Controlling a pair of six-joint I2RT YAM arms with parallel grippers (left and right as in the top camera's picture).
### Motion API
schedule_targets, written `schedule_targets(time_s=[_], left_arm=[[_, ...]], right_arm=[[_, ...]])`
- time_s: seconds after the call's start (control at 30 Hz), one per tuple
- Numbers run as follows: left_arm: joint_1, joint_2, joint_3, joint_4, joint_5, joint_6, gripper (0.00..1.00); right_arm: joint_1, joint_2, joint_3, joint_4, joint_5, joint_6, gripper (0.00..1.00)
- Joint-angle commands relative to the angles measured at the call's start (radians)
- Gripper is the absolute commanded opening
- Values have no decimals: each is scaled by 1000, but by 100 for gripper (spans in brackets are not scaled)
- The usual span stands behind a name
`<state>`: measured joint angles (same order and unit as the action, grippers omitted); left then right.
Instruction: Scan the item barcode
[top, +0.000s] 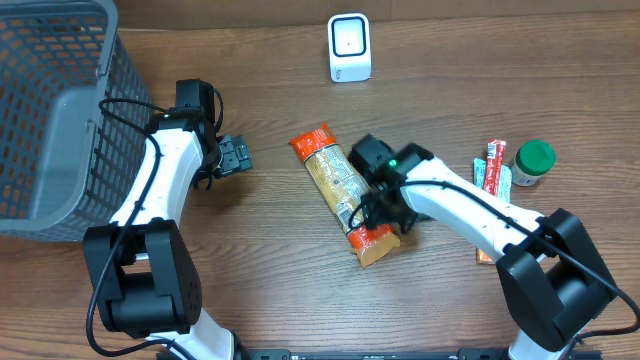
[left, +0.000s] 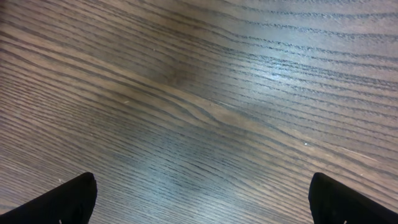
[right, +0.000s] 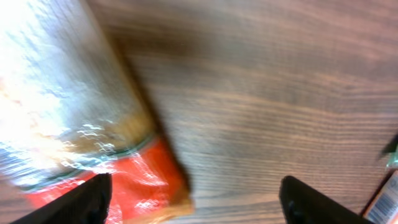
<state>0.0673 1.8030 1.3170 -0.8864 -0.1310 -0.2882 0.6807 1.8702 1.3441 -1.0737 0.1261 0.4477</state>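
Snack packet (top: 330, 175), long, clear, orange-ended, lies mid wooden surface (top: 270, 270) overhead, right gripper (top: 378, 212) above its lower end. Left wrist: left fingers (left: 68, 199) wide open over bare wood. Right wrist: right fingers (right: 81, 202) apart, gripping nothing; packet sits off-centre, so closing could shove it sideways.

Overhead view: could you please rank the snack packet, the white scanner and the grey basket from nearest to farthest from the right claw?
1. Snack packet, centre, under the right claw.
2. White scanner, top centre.
3. Grey basket, far left.
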Motion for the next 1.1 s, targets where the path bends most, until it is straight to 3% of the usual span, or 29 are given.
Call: schedule_targets(time_s=[0.0,0.03,0.13,0.23,0.5,0.63,0.83,1.07], left_arm=[[4,-4,0,2,1,4,100],[4,-4,0,2,1,4,100],[4,-4,0,2,1,4,100],[4,-4,0,1,1,4,100],[4,-4,0,2,1,4,100],[4,-4,0,2,1,4,100],[4,-4,0,2,1,4,100],[4,-4,0,2,1,4,100]], right_arm=[[-2,-6,161,-5,-53,-87,94],[-2,-6,180,-9,-80,-114,100],[-2,-6,216,42,-181,-218,100],[0,8,215,74,-162,-290,100],[11,145,215,121,-153,-326,98],[11,210,215,147,-154,-325,89],[11,213,215,87,-148,-317,62],[11,212,215,-105,-40,-223,59]])
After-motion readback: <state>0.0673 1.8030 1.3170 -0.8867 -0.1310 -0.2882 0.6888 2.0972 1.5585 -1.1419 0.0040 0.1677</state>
